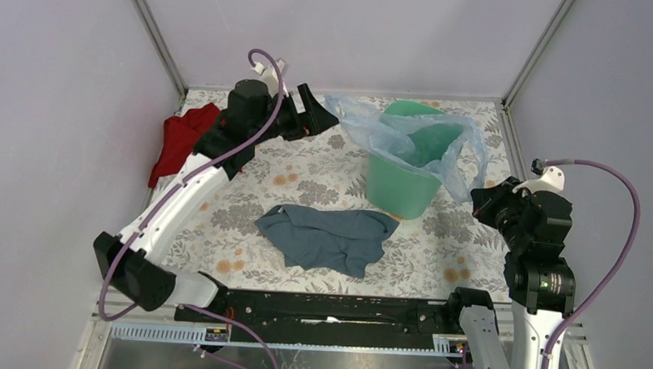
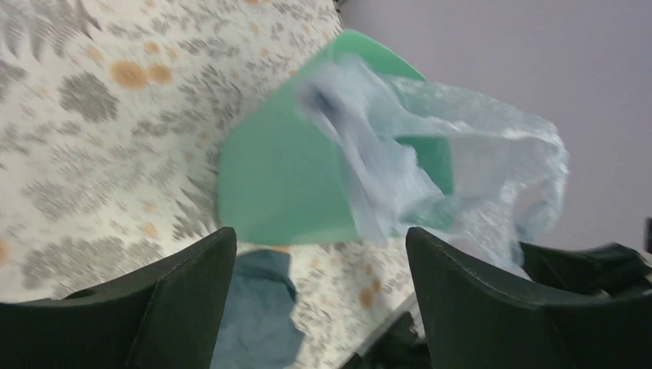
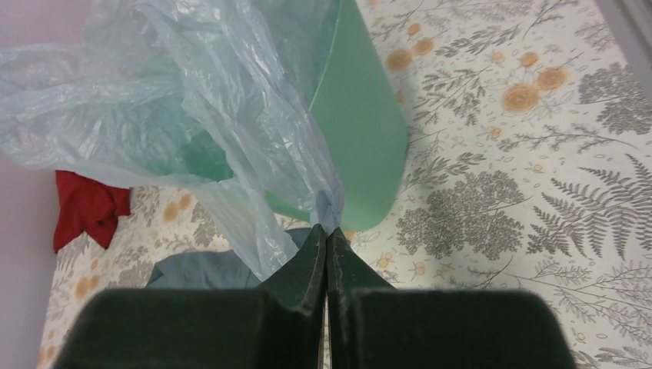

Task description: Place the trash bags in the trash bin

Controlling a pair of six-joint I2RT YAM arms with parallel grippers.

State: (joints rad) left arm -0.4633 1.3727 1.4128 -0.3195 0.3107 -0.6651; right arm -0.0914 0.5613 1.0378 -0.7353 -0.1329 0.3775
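Two arms flanking mint-green trash bin [image 1: 399,190] on floral table [image 1: 307,174], pale-blue trash bag [image 1: 374,127] draped across its rim, right gripper [image 3: 327,232] clenched on a bag corner, left gripper [image 2: 319,232] jaws spread wide

Red cloth [image 1: 179,141] far-left; grey-blue cloth [image 1: 329,237] mid.

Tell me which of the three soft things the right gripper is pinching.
The translucent pale-blue trash bag, draped over the green bin. The right gripper is shut on it; the grey-blue cloth and red cloth lie apart.
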